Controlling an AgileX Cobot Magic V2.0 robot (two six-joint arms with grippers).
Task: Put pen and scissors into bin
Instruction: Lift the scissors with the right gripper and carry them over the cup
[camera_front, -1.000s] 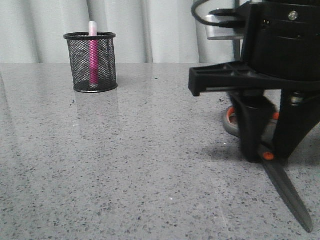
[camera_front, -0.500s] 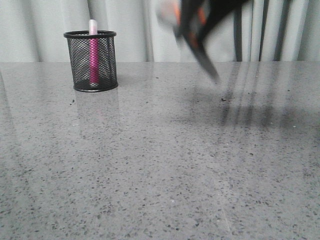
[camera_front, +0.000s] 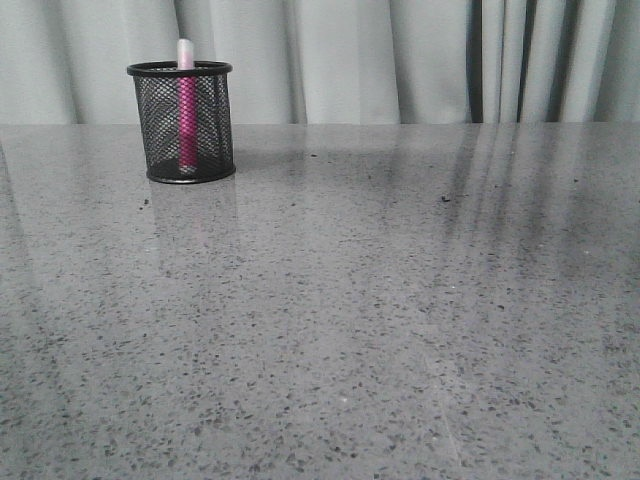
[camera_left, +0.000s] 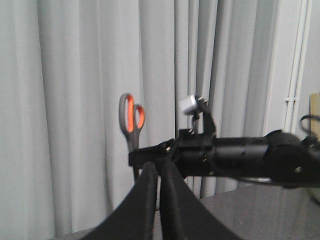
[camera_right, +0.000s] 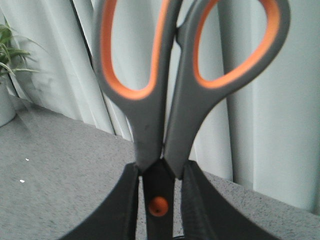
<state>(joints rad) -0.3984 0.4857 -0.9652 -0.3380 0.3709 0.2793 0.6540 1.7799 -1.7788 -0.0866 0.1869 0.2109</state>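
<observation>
The black mesh bin (camera_front: 182, 120) stands at the far left of the table with the pink pen (camera_front: 186, 110) upright inside it, its pale end above the rim. The scissors (camera_right: 150, 120) are held upright in my right gripper (camera_right: 159, 172), which is shut on them at the orange pivot, handles up. In the left wrist view the scissors (camera_left: 131, 117) and my right gripper (camera_left: 145, 157) hang high above the table before the curtain. My left gripper (camera_left: 159, 172) is shut and empty. Neither gripper shows in the front view.
A grey speckled table (camera_front: 330, 320) fills the front view, backed by pale curtains (camera_front: 400, 60). A potted plant (camera_right: 7, 60) stands at the table's edge in the right wrist view.
My right gripper lifted the scissors off the table at the right, swung them up and leftward, and left the front view. Bin and pen have not moved.
</observation>
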